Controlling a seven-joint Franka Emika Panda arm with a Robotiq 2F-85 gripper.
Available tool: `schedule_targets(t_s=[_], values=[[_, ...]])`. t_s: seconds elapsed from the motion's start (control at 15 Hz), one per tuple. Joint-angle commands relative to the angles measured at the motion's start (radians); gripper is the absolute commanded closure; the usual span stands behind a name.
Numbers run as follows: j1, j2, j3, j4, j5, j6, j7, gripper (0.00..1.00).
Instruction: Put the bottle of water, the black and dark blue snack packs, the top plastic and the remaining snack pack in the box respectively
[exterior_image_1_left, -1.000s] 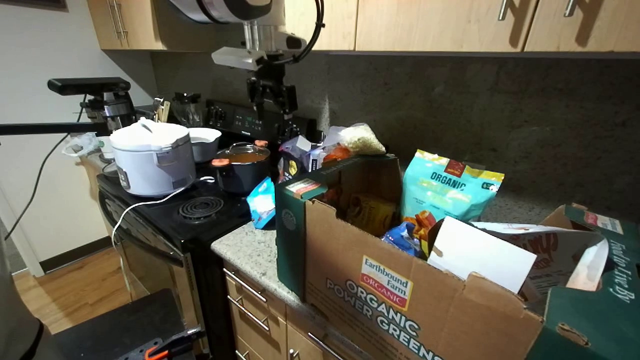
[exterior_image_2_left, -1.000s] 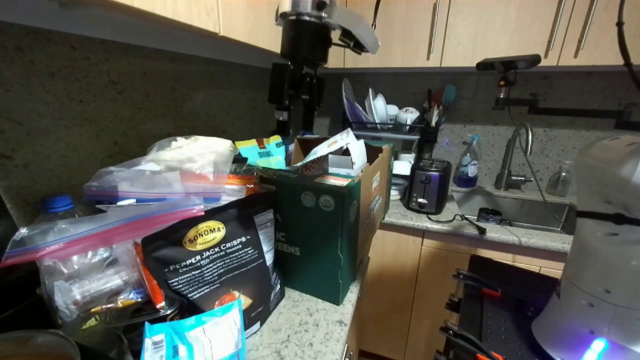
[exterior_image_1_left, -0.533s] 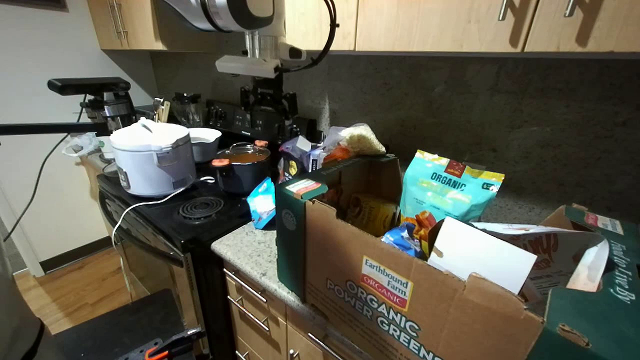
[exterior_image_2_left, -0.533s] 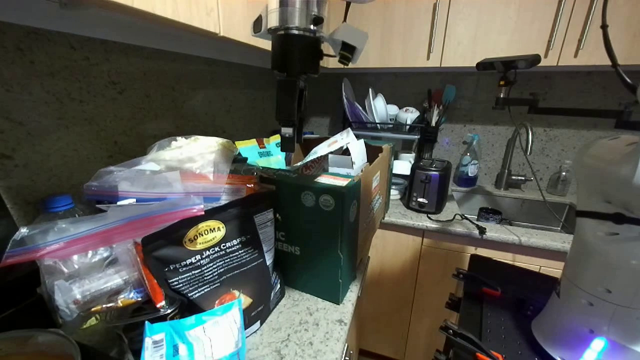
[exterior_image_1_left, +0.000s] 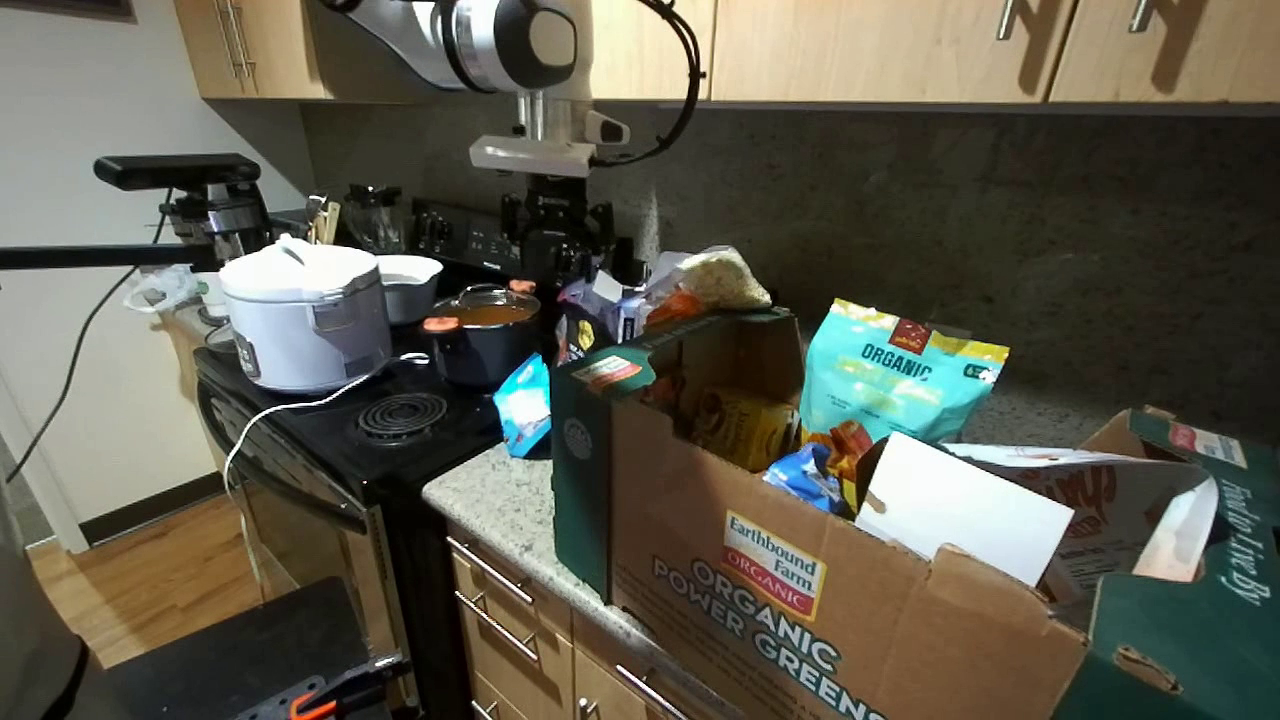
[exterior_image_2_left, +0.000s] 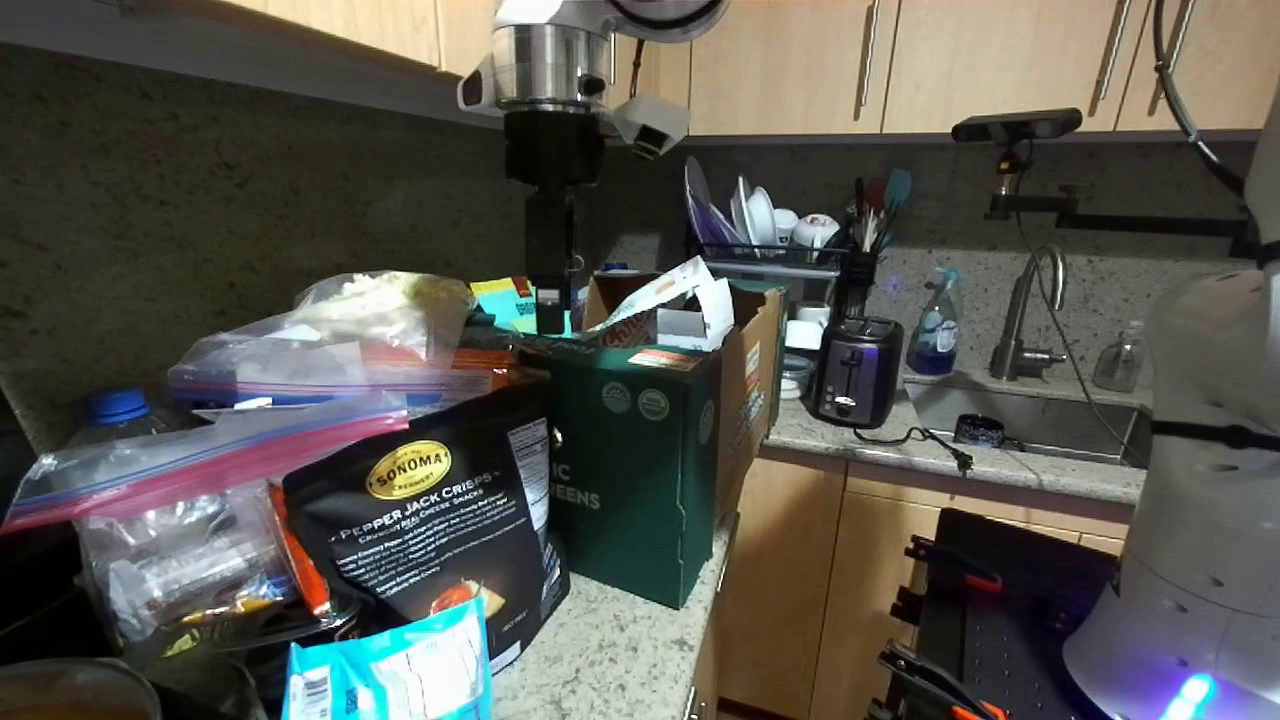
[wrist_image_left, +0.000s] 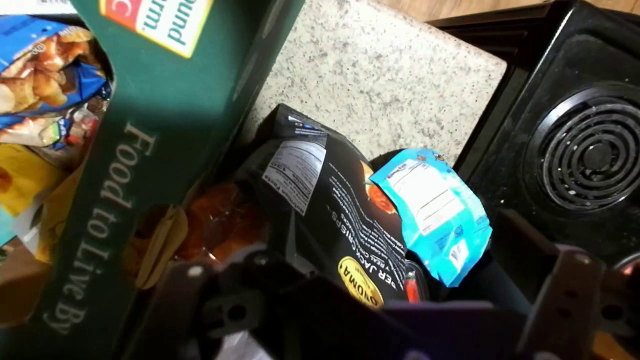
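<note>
My gripper (exterior_image_1_left: 560, 262) hangs above the packs beside the box's end, edge-on in an exterior view (exterior_image_2_left: 551, 305). In the wrist view its fingers (wrist_image_left: 385, 307) stand apart, with nothing visibly gripped. The box (exterior_image_1_left: 660, 500) stands on the counter, its green end in the wrist view (wrist_image_left: 170, 105). A black snack pack (exterior_image_2_left: 420, 540) leans against that end, also in the wrist view (wrist_image_left: 340, 200). A bright blue snack pack (exterior_image_2_left: 390, 670) lies before it (wrist_image_left: 435, 210). A blue-capped bottle (exterior_image_2_left: 118, 407) is partly hidden behind plastic bags. A zip bag of white contents (exterior_image_2_left: 380, 310) tops the heap.
A pink-zipped bag (exterior_image_2_left: 215, 465) lies over the bottle. A teal pouch (exterior_image_1_left: 890, 380) stands at the box's back. Snack packs (exterior_image_1_left: 745, 430) and a white carton (exterior_image_1_left: 965, 510) are in the box. A pot (exterior_image_1_left: 485, 340) and a rice cooker (exterior_image_1_left: 305, 320) stand on the stove.
My gripper has come down and turned, from fingers seen side by side to edge-on. It has shifted toward the wall and the heap of packs. The packs and the box have not moved.
</note>
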Motion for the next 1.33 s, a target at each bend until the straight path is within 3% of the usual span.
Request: schedule_targets(t_s=[0.0, 1.27], values=[[-0.003, 0.077, 0.004, 0.063, -0.037, -0.013, -0.007, 0.00], [-0.017, 0.295, -0.004, 0.182, -0.043, 0.021, 0.002, 0.00]])
